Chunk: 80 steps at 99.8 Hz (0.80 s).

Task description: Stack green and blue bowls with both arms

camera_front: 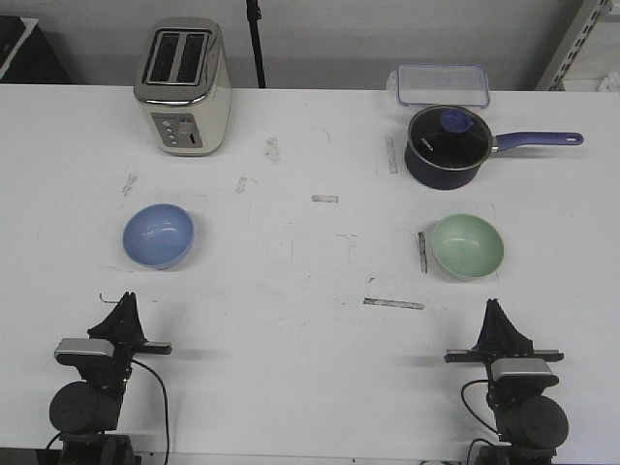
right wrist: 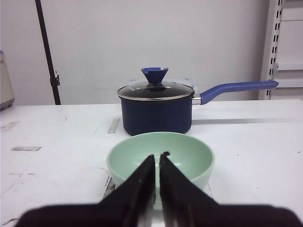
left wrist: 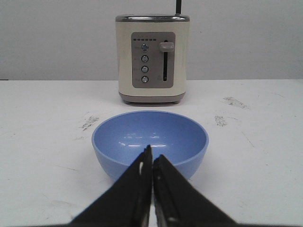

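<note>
Bowls sit well apart, one ahead of each arm. Blue bowl (camera_front: 158, 235) rests upright on the left half of the white table (camera_front: 310, 368), straight ahead of the left gripper (camera_front: 124, 302), with bare table between them. Green bowl (camera_front: 467, 246) rests upright on the right half, ahead of the right gripper (camera_front: 494, 308) and slightly toward the centre from it. Each arm is therefore the nearer one to its own bowl, and the coming move, in my judgement, is a straight forward reach by either arm. Being round, the bowls have no long axis, so rim approach is equal from any side.

Both grippers are empty, with fingers pressed together to a thin slit in each wrist view; they must spread before any rim can be taken.

Beyond the blue bowl stands a cream toaster (camera_front: 182, 85); beyond the green bowl stands a dark navy saucepan (camera_front: 446, 147) with glass lid, its handle pointing right, and a clear lidded container (camera_front: 439, 85) behind that.

Writing: any lettering on the saucepan is too small to read. Toaster panel carries buttons and a lever; no legible brand.
</note>
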Tool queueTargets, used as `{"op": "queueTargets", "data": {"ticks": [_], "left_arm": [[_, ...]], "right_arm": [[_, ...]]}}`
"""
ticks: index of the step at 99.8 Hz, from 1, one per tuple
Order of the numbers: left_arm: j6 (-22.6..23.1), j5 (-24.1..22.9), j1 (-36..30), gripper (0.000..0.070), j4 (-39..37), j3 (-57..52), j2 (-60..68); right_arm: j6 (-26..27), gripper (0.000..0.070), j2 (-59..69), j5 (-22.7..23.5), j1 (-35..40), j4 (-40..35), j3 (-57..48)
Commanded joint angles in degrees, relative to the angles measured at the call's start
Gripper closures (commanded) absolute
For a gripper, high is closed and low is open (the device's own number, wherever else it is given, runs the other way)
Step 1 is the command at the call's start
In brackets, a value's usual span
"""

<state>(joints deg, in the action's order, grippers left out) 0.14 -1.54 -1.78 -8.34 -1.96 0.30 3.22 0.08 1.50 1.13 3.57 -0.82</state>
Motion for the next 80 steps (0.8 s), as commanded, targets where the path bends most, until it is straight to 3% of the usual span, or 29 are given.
{"op": "queueTargets", "data": {"ticks": [1, 51, 80], "left_arm": [[0.5, 0.0, -0.1, 0.0698, -0.7, 1.2, -0.1], [0.5, 0.0, -0.1, 0.0698, -0.7, 1.2, -0.1], [0.5, 0.0, -0.1, 0.0698, -0.7, 1.2, -0.1]], "right_arm": [[0.0, 0.0693, 0.0, 0.0, 0.1, 0.2, 0.1], [-0.1, 0.0693, 0.0, 0.0, 0.1, 0.5, -1.7], [-2.7, 0.0693, 4.5, -0.1, 0.1, -7.3, -10.3]]}}
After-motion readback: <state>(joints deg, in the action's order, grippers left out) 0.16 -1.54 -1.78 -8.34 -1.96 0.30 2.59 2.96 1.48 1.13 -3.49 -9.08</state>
